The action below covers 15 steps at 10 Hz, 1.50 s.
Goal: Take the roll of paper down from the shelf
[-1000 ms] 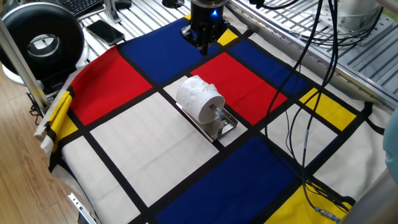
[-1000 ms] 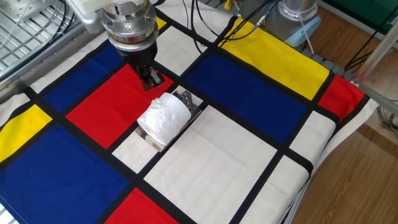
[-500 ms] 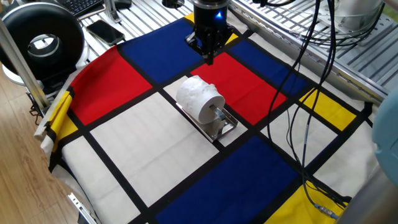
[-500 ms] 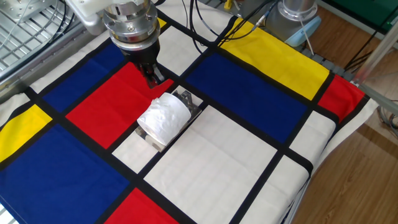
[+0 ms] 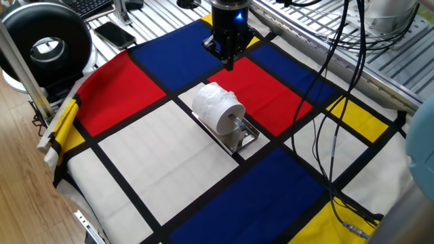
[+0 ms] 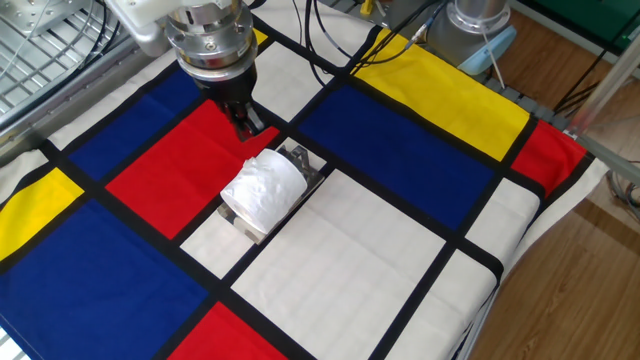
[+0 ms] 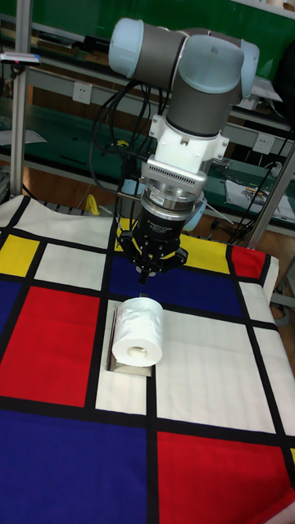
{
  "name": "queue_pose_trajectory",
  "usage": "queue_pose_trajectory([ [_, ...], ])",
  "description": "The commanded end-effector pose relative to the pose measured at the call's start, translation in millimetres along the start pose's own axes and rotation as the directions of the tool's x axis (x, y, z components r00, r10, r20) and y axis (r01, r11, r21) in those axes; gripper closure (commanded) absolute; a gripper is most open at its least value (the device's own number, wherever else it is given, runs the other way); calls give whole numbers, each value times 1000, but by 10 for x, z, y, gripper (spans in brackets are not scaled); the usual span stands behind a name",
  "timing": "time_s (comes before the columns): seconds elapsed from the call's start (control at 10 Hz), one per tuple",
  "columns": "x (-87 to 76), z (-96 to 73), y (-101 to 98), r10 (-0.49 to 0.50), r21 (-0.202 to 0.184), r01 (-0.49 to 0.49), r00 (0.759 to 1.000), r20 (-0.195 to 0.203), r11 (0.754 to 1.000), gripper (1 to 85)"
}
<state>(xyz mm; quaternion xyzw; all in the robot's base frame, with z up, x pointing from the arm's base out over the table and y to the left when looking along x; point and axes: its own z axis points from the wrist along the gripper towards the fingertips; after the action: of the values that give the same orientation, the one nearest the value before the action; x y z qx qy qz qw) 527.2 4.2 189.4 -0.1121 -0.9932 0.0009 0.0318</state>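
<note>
The white embossed roll of paper (image 5: 217,107) (image 6: 263,190) (image 7: 137,330) lies on its side on the peg of the small shiny shelf (image 5: 245,135) (image 6: 299,158) (image 7: 112,365), in the middle of the checked cloth. My gripper (image 5: 228,62) (image 6: 243,125) (image 7: 146,281) hangs point-down over the red patch just behind the roll, a short gap away and not touching it. Its fingers are pressed together with nothing between them.
A large black reel (image 5: 46,46) and a phone (image 5: 114,32) lie at the far left on the slatted table. Black cables (image 5: 333,129) hang over the cloth's right side. The robot's base (image 6: 478,28) stands at the back.
Over the last second the gripper came slightly closer to the roll, then held still. The roll and shelf have not moved.
</note>
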Motion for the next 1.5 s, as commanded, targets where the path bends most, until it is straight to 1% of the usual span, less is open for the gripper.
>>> queue_pose_trajectory([
  [0.0, -4, -12, 21, 0, -10, 0, 1000, 1, 1000, 827],
  [0.1, -8, -12, 22, -2, -10, 2, 1000, 3, 1000, 827],
  [0.4, -26, -12, 30, -11, -13, 11, 1000, 10, 1000, 700],
  [0.6, -44, -13, 39, -22, -16, 22, 1000, 17, 1000, 670],
  [0.7, -50, -13, 48, -28, -20, 28, 999, 20, 999, 617],
  [0.8, -83, -15, 125, -45, -48, 47, 998, 33, 998, 507],
  [1.0, -136, -14, 145, -71, -53, 73, 996, 54, 996, 300],
  [1.2, -187, -15, 173, -92, -61, 97, 993, 74, 993, 207],
  [1.3, -191, -14, 182, -101, -63, 106, 992, 75, 992, 160],
  [1.4, -197, -10, 171, -105, -59, 109, 992, 76, 992, 160],
])
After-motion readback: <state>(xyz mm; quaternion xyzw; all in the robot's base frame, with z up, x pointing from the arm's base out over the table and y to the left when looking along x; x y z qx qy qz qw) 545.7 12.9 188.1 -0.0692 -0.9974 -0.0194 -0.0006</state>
